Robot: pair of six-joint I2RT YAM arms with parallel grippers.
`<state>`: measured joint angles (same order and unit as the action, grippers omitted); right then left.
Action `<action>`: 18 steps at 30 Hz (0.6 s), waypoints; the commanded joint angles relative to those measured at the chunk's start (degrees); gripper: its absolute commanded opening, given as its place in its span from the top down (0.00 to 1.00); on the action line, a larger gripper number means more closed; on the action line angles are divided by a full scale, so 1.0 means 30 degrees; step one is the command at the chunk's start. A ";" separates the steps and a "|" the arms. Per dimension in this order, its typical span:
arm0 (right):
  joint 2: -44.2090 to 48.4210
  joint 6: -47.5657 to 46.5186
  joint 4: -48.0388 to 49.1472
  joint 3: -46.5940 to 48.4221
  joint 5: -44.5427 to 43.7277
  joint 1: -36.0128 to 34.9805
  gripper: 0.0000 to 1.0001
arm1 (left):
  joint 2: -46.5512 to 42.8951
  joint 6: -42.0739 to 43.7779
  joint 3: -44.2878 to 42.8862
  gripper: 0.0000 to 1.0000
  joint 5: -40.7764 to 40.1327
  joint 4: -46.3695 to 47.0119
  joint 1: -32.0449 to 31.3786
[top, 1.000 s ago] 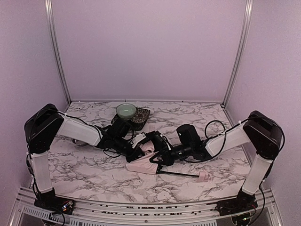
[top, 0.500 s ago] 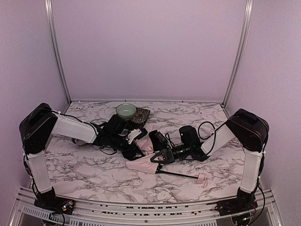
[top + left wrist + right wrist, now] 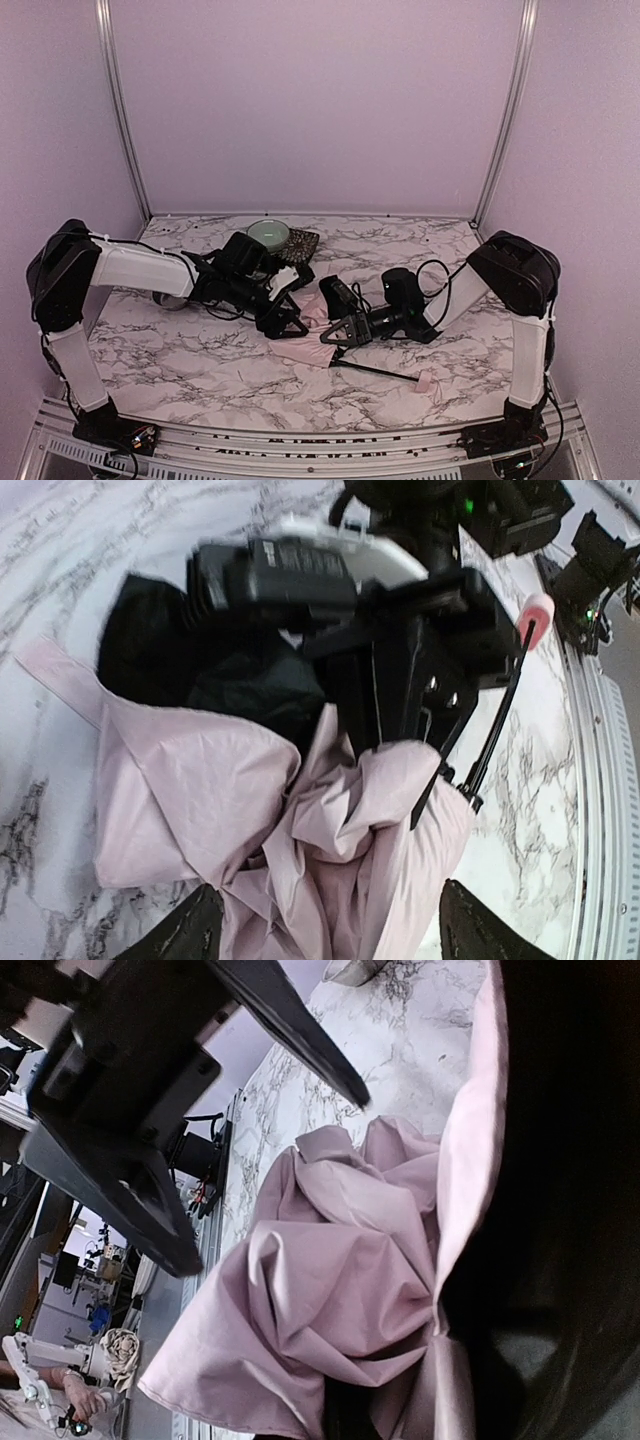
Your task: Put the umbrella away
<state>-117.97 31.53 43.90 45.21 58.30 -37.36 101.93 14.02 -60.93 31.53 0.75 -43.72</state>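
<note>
The umbrella [image 3: 303,346] lies half collapsed on the marble table, a crumpled heap of pale pink fabric with black lining. Its thin black shaft [image 3: 380,371] runs right to the small pink handle [image 3: 428,381]. My left gripper [image 3: 288,318] stands open at the heap's left. In the left wrist view its fingers [image 3: 190,935] straddle the pink folds [image 3: 330,830] without pinching them. My right gripper [image 3: 338,330] is shut on the fabric's upper edge [image 3: 385,742], opposite the left. The right wrist view is filled with bunched fabric [image 3: 340,1280], with the left gripper's fingers [image 3: 110,1190] beyond it.
A pale green bowl [image 3: 268,233] and a dark patterned mat [image 3: 301,246] sit behind the left gripper near the back. Lilac walls with metal posts close in the table on three sides. A metal rail [image 3: 300,450] runs along the front edge.
My left gripper has opened, let go of the fabric and drawn back a little to the left. The right gripper has stayed shut on the fabric, and that arm has pulled in lower.
</note>
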 commanded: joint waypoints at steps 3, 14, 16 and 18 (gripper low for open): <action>-0.1293 0.0105 -0.4244 -0.0154 -0.2850 0.0439 1.00 | 0.1540 0.2305 -0.0795 0.27 0.0457 -0.1394 -0.0685; 0.0485 -0.2262 -0.7180 0.0815 -0.2161 0.0384 0.88 | 0.3814 0.1588 -0.2367 0.86 0.2848 -0.1575 -0.0396; 0.1305 -0.3192 -0.9486 0.1614 -0.2012 0.0442 0.75 | 0.3972 0.1657 -0.2548 0.93 0.2851 -0.2408 -0.0396; 0.2558 -0.5006 -1.3020 0.3019 -0.2883 0.0519 0.66 | 0.3821 0.1877 -0.2403 0.97 0.2680 -0.2908 -0.0396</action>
<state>-114.93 25.76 28.25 48.93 56.01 -36.40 112.07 19.11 -67.77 38.59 -3.46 -44.88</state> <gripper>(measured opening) 0.275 0.063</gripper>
